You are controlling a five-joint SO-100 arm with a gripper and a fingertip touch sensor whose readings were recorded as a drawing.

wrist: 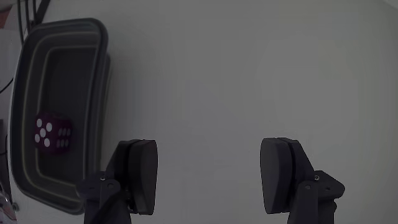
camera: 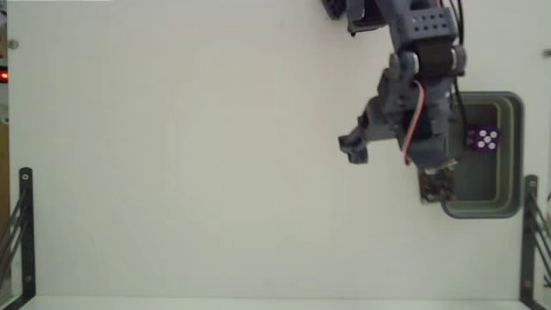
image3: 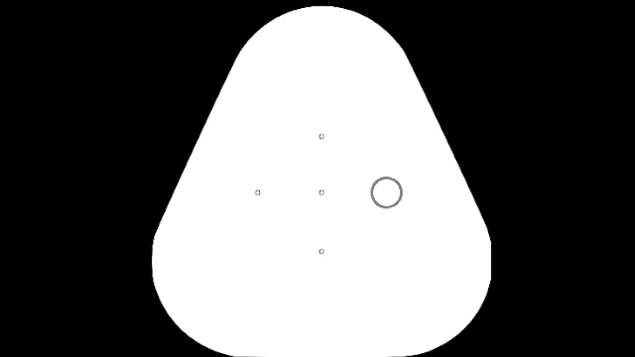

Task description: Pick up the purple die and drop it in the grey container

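Fixed view, table (camera: 172, 172): plain white, matte, seen from above
Fixed view, arm (camera: 422, 52): grey jointed plastic with a red wire, enters from the top edge, base cut off
Fixed view, tub (camera: 515, 116): grey-green rectangle, rounded corners, thick rim; left side hidden under the arm
Fixed view, die (camera: 483, 139): small magenta cube, white dots, lying inside the tub
Fixed view, gripper (camera: 392, 168): blurred, fingers hard to separate here
Fixed view, brackets (camera: 24, 232): black metal, at both lower edges
Wrist view, gripper (wrist: 209, 174): two dark rounded pads spread wide, nothing between them, bare table beneath
Wrist view, tub (wrist: 102, 68): smooth stepped walls, at left, wholly in frame
Wrist view, die (wrist: 52, 133): on the tub floor, dotted faces showing, well apart from the pads
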